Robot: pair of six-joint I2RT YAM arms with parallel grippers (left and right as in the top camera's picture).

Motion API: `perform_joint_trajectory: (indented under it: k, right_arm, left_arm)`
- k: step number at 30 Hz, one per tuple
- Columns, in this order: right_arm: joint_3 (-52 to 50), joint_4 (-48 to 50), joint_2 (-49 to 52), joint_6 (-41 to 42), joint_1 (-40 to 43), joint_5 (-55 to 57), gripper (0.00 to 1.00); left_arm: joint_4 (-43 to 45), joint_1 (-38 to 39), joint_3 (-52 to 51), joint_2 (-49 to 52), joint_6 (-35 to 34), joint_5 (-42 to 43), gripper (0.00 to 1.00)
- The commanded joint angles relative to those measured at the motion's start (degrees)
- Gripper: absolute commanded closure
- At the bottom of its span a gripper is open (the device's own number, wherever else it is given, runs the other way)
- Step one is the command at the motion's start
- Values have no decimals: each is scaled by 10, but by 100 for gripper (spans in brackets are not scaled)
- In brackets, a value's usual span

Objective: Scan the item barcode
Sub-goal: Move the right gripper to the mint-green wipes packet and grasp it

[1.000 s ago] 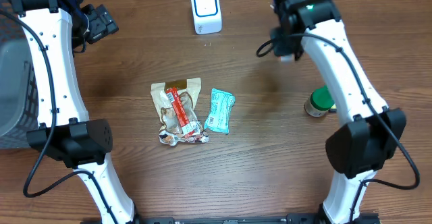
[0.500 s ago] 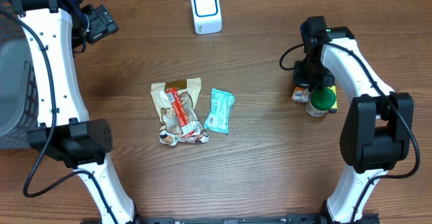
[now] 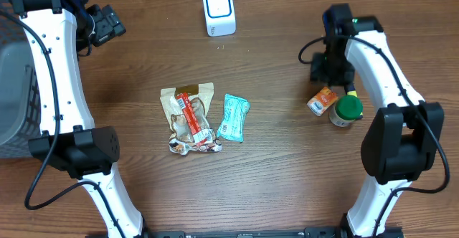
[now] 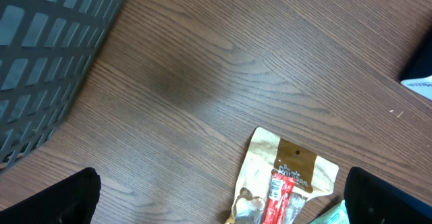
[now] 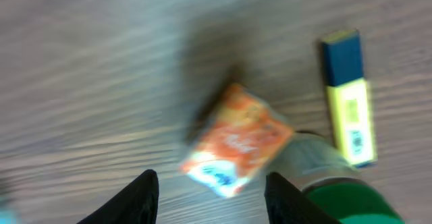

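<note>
Your right fingers (image 5: 140, 198) hang apart over the orange packet (image 3: 323, 100), lying on the table (image 3: 272, 166) just beside the jar (image 3: 348, 110); left fingers (image 4: 64, 200) wide apart. A sloppy grab could tip that jar.

I record a wood-grain desk (image 3: 272, 166) carrying a white scanner (image 3: 219, 11) at mid far edge, a tan snack pouch (image 3: 188, 116) and teal packet (image 3: 233, 117) side by side at centre, and toward the right edge an orange packet (image 3: 322, 100) just beside a green-lidded jar (image 3: 347, 110), with a yellow-and-blue marker (image 5: 349, 96) near both.

The packet (image 3: 322, 100) lies on the table (image 3: 287, 173), just left of the jar (image 3: 346, 110).
</note>
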State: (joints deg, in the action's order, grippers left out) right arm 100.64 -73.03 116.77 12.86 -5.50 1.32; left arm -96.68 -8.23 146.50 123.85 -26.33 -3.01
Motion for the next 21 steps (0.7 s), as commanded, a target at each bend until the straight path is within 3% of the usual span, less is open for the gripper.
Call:
perform_joint_trajectory:
  k: [1, 4, 10, 21]
  right_arm:
    - [30, -4, -8, 2, -22, -183, 49]
    - [19, -8, -8, 2, -38, -271, 49]
    - [-19, 41, -8, 2, -95, -277, 48]
    - [-126, 279, -7, 3, -216, -140, 48]
  left_arm:
    - [-1, 4, -2, -2, 10, 0, 0]
    - [-1, 4, -2, -2, 10, 0, 0]
    - [-1, 4, -2, -2, 10, 0, 0]
    - [-1, 4, -2, -2, 10, 0, 0]
